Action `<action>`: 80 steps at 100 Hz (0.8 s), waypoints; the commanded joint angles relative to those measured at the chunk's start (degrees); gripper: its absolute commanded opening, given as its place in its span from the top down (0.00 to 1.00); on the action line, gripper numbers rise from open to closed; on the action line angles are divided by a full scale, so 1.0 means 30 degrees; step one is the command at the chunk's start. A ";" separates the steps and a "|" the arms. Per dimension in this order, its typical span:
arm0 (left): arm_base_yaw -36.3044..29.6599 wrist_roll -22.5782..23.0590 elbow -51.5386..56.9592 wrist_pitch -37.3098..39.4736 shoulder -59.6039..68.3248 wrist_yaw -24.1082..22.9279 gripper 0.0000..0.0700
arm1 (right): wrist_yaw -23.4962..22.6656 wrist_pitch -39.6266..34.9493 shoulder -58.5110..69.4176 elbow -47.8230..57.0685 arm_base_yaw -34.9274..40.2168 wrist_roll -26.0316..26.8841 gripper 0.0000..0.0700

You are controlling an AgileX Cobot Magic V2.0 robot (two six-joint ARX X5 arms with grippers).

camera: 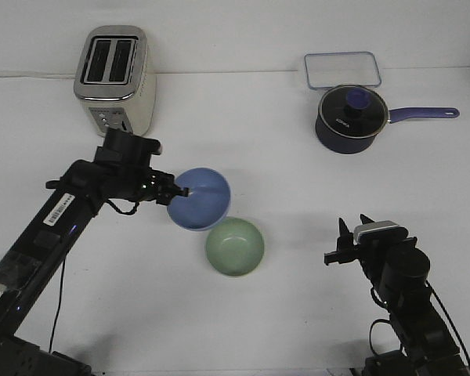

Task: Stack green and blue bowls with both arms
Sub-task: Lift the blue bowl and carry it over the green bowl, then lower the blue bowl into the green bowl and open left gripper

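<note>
The periwinkle blue bowl (201, 199) is tilted, its opening facing the camera, just left of and behind the pale green bowl (235, 247), which sits upright on the white table. My left gripper (175, 190) is shut on the blue bowl's left rim and holds it; I cannot tell whether the bowl is clear of the table. The blue bowl's lower edge nearly meets the green bowl's far rim. My right gripper (354, 229) is open and empty, well to the right of the green bowl, fingers pointing away from me.
A silver toaster (113, 78) stands at the back left, close behind my left arm. A dark navy saucepan (349, 119) with a glass lid and purple handle and a clear lidded container (342, 70) are at the back right.
</note>
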 commanded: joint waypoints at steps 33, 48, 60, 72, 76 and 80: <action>-0.3534 0.0219 0.0262 -0.0211 0.2455 -0.0933 0.99 | 0.0058 0.0138 0.0051 0.0044 0.0007 0.0255 0.54; -0.4175 0.0437 0.0262 -0.0284 0.3082 -0.0933 0.99 | 0.0066 0.0131 0.0051 0.0044 0.0007 0.0408 0.54; -0.4299 0.0452 0.0262 -0.0168 0.3104 -0.0940 0.98 | 0.0066 0.0138 0.0044 0.0044 0.0007 0.0415 0.54; -0.4291 0.0437 0.0262 -0.0182 0.3104 -0.0940 0.83 | 0.0066 0.0146 0.0044 0.0044 0.0007 0.0415 0.54; -0.4291 0.0444 0.0262 -0.0175 0.3104 -0.0940 0.73 | 0.0066 0.0153 0.0044 0.0044 0.0007 0.0415 0.54; -0.4291 0.0444 0.0262 -0.0175 0.3104 -0.0940 0.64 | 0.0066 0.0153 0.0051 0.0044 0.0007 0.0415 0.54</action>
